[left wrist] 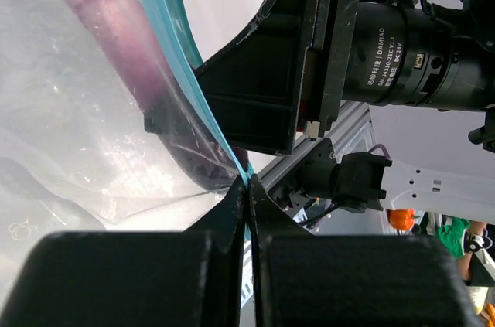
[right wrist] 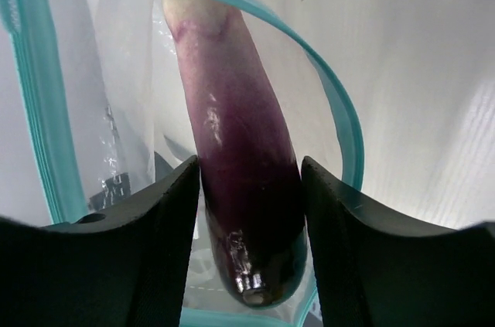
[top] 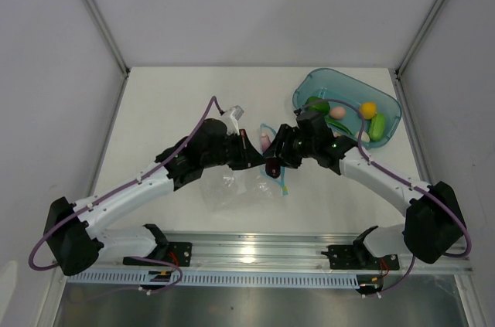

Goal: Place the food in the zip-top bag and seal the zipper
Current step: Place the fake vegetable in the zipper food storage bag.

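Observation:
The clear zip-top bag (top: 232, 188) lies at the table's middle. My left gripper (top: 249, 153) is shut on its light-blue zipper (left wrist: 166, 25), pinched between the fingertips (left wrist: 247, 184), holding the mouth open. My right gripper (top: 277, 158) is open around the purple eggplant (right wrist: 240, 165), which pokes through the bag mouth with its pale end deepest. The zipper (right wrist: 340, 110) loops around the eggplant. The eggplant shows through the plastic in the left wrist view (left wrist: 116, 41). A green pepper (top: 317, 104), pink egg (top: 337, 112), yellow fruit (top: 368, 110) and long green vegetable (top: 377, 126) lie in the teal tub.
The teal tub (top: 340, 70) stands at the back right, just behind my right arm. The metal rail (top: 255, 253) runs along the near edge. The two grippers are almost touching over the bag; the right gripper shows in the upper right of the left wrist view.

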Robot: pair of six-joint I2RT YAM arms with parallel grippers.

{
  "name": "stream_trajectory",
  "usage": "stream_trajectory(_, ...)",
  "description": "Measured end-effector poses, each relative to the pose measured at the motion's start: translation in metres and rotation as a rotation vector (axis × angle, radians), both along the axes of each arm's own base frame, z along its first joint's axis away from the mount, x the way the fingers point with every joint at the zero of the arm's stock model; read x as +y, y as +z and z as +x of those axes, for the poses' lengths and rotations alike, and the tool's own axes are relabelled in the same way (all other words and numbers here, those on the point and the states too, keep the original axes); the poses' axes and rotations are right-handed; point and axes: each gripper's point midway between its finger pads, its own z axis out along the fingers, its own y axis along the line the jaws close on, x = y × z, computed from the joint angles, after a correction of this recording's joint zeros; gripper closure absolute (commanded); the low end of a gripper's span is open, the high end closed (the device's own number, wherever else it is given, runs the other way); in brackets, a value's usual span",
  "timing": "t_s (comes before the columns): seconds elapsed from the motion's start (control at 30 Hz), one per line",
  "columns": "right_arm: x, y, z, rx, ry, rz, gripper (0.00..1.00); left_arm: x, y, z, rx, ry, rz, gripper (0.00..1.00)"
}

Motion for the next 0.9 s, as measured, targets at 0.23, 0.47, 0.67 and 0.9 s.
stream_trajectory(0.23, -0.009, -0.004, -0.002, -0.037, 0.023, -0.082, 0.26, 0.001, 0.000, 0.002, 0.007, 0.008, -0.003, 0.99)
stream_trajectory(0.47, -0.021, 0.018, -0.004, -0.101, 0.024, -0.119, 0.31, 0.006, 0.000, 0.008, 0.011, 0.023, -0.006, 1.00)
stream_trajectory(0.67, -0.038, 0.075, 0.014, -0.233, -0.007, -0.123, 0.32, 0.009, 0.000, 0.012, 0.013, 0.038, -0.007, 0.99)
stream_trajectory(0.9, -0.129, 0.114, 0.085, -0.361, -0.248, -0.249, 0.29, 0.012, 0.000, 0.015, 0.013, 0.045, -0.007, 0.99)
